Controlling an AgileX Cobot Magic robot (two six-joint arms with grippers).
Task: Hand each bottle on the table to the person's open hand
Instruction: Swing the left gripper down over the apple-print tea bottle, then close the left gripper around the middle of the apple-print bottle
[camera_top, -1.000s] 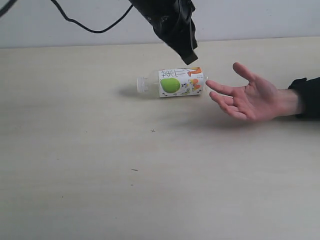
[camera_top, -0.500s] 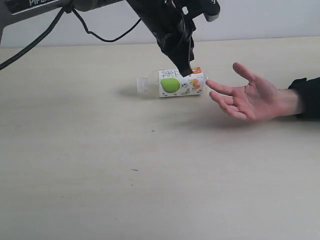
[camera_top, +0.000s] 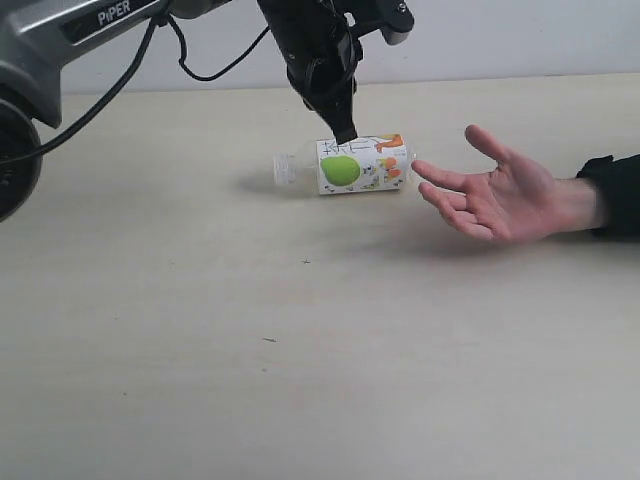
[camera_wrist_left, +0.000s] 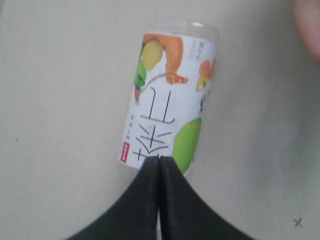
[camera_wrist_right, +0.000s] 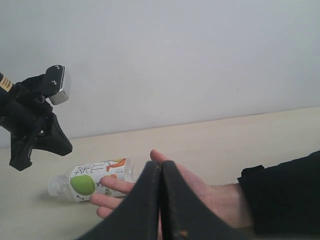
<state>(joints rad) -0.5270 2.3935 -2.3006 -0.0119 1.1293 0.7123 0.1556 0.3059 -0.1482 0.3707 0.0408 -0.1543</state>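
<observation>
**Left gripper poised over the lying bottle, fingers closed on nothing**

The left gripper (camera_top: 346, 134) hung right over the bottle (camera_top: 350, 165). Its fingers were pressed together and empty, and contact with the label was unclear. The bottle lay on its side on the tabletop (camera_top: 200, 350). Its long axis ran left-right in the exterior view, with the clear neck to the left and the base to the right, near the fingertips of the person's open hand (camera_top: 505, 200).

The fingers likely needed to spread first, then drop astride the label's middle, across the long axis. A closed touchdown could roll the bottle.

The right gripper (camera_wrist_right: 161, 166) was also closed and empty, well away from the palm.
</observation>
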